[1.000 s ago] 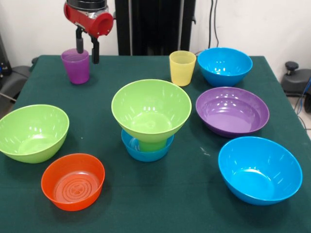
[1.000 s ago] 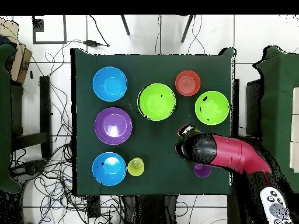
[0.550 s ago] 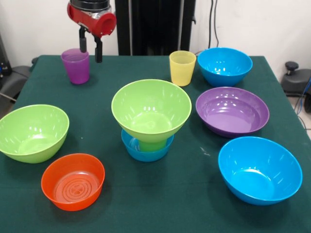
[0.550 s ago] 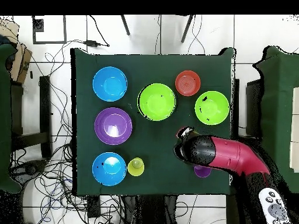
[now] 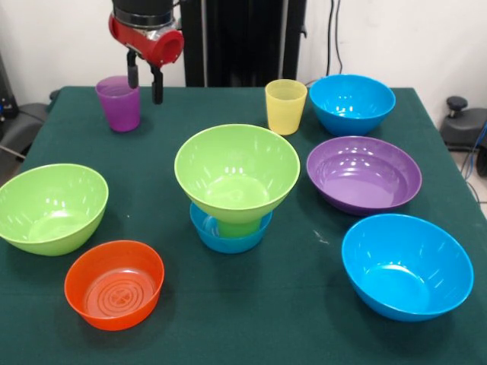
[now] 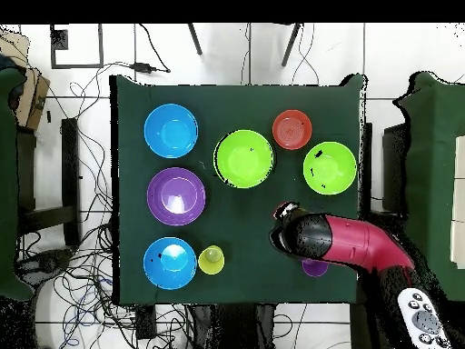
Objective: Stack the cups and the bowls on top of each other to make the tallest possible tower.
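Observation:
The purple cup [image 5: 119, 103] stands upright at the back left of the table. My gripper [image 5: 144, 82] hangs just to its right, above rim height, open with nothing between its fingers [image 5: 157, 85]. In the middle stands the tower: a small blue bowl [image 5: 228, 237], a green cup [image 5: 237, 227] inside it, and a lime green bowl [image 5: 237, 171] on top. The yellow cup [image 5: 285, 106] stands behind it. In the overhead view my arm [image 6: 350, 245] covers most of the purple cup [image 6: 315, 268].
Loose bowls ring the tower: a lime green one [image 5: 50, 207] and a small orange one [image 5: 114, 283] on the left, a blue one [image 5: 351, 103] at the back right, a wide purple one [image 5: 364, 173], and a blue one [image 5: 406, 265] at the front right.
My gripper has slid to the right and sunk slightly, from over the purple cup's rim to beside the cup. The cup and the bowls have not moved.

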